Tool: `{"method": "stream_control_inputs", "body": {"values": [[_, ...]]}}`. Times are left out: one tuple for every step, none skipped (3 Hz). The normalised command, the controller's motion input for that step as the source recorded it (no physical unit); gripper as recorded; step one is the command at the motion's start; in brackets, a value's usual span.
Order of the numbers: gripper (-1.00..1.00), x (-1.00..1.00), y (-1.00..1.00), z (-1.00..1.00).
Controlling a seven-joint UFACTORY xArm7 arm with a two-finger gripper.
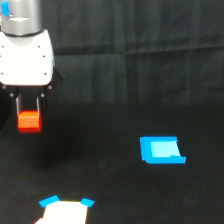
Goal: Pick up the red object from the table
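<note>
Over on the exterior view's left, your end effector (pixel 29 111) was hanging straight down with the red block (pixel 29 121) pinched between its two dark fingers (pixel 18 106). The fingers were drawn in to about the block's width, one on each side, and nothing else was in there. The upper part of the block sat between the fingertips and the rest poked out below them.

Honestly it looked to me like the grab itself was done and you were in the lift part. I couldn't tell for sure whether the block had cleared the bench (pixel 115 190), since the black surface is matte and gives no clean contact line, though there was a faint dark smudge lower down that might have been its shadow. If it really was off the surface, all the next move called for was a steady straight-up pull with the squeeze held, no twisting.

As for which way it pointed: the block was chunky and close to square, so there wasn't much of a long axis to speak of. Maybe a touch wider than tall, faces sitting level, a flat side turned toward the camera.

The flat blue piece (pixel 161 150) lay well apart toward the exterior view's right, and a white thing with blue corners (pixel 65 211) sat at the bottom edge. Neither was in your way.
</note>
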Motion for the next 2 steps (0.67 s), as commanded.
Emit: {"method": "stream_control_inputs", "body": {"values": [[-0.85, -0.04, 0.23, 0.09], [-1.0, -0.39, -0.35, -0.12]]}}
